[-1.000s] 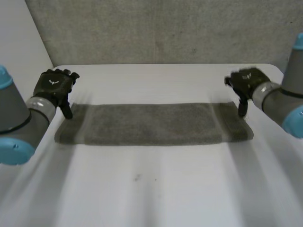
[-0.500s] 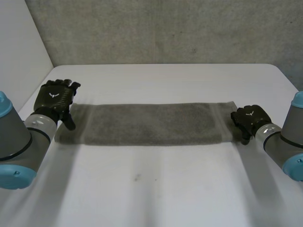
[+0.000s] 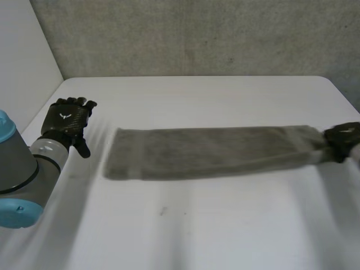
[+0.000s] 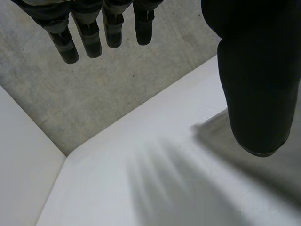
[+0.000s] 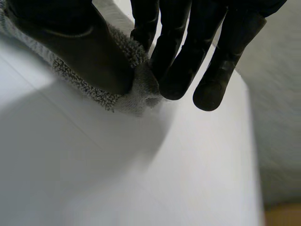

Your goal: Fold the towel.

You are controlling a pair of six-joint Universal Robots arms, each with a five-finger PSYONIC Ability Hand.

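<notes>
1. The towel [image 3: 208, 152], a long narrow grey strip, lay flat across the middle of the white table [image 3: 185, 230], running from left to right.
2. The right hand [image 3: 341, 140] was positioned at the strip's right end, close to the table's right edge.
3. In the right wrist view, the thumb [image 5: 70, 42] pressed the cloth against the fingers [image 5: 181, 66]. The right hand therefore gripped the towel in a pinch.
4. A small bunch of cloth protruded below the pinch, just above the table surface.
5. In the head view, the strip narrowed toward the right hand. That end was blurred, so it could not be determined whether the grip sat on a corner or on the end edge.
6. The left hand [image 3: 66, 121] was located beside the towel's left end, apart from it, over the left part of the table.
7. In the left wrist view, the left hand's fingers were straight and its thumb stood out. The hand was released and held nothing.
8. A rough grey wall [image 3: 197, 39] stood behind the table's far edge.
</notes>
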